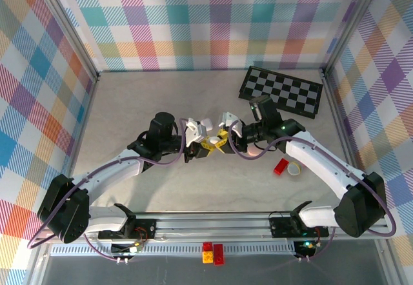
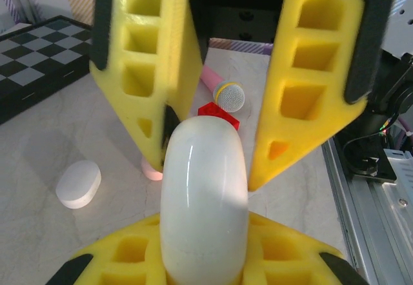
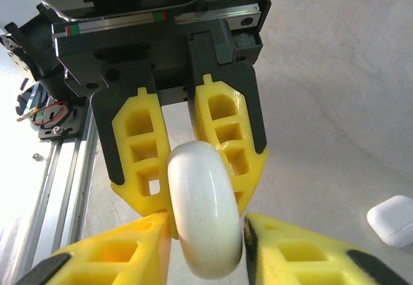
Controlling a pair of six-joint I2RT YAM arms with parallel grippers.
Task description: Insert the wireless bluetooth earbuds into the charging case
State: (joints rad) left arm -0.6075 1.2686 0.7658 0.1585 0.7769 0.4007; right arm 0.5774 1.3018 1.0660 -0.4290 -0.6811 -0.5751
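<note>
Your left hand (image 2: 203, 228) is clamped narrow on the near end of the charging case (image 2: 203, 182), holding it above the counter (image 2: 77, 124). The case's long axis runs from hand to hand. Your right hand (image 3: 206, 228) pinches the opposite end, fingers narrow. Directly beneath lies a pale pink piece (image 2: 153, 171), possibly an earbud. Farther off are the red block (image 2: 218, 112) and the chessboard (image 2: 39, 53), with open counter between them.

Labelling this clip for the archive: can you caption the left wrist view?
Left gripper clamps a white charging case while the right gripper straddles its far end.
</note>
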